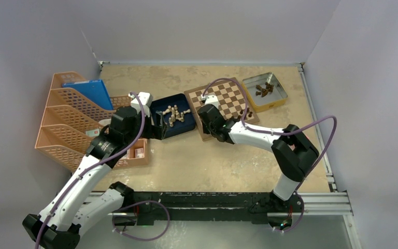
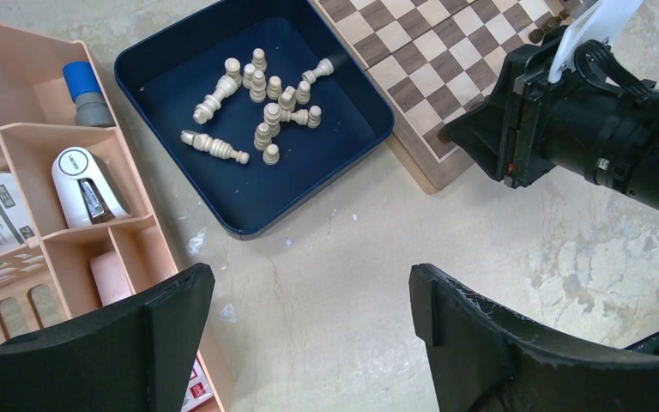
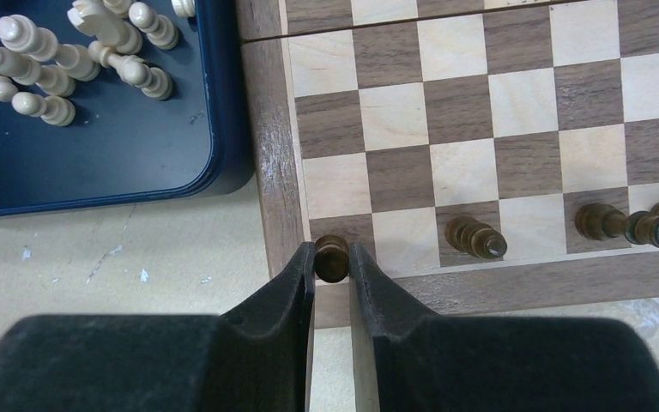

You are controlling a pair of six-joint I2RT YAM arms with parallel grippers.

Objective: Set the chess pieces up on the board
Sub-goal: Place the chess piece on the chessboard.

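The chessboard [image 1: 227, 98] lies at the back middle of the table and also shows in the right wrist view [image 3: 480, 112]. My right gripper [image 3: 332, 257] is shut on a dark brown chess piece [image 3: 332, 259], held over the board's near-left corner square. Three more dark pieces stand along the same near row, one [image 3: 475, 237] and a pair [image 3: 605, 221]. Several dark pieces lie in the silver tin [image 1: 265, 91]. Cream pieces [image 2: 262, 99] lie in the dark blue tray [image 2: 249, 197]. My left gripper [image 2: 309, 322] is open and empty above bare table near the tray.
A peach desk organiser [image 1: 67, 122] with a blue folder [image 1: 89, 93] stands at the left, its compartments [image 2: 43, 197] holding small office items. The right arm's wrist [image 2: 592, 120] reaches across the board's near edge. Grey walls enclose the table.
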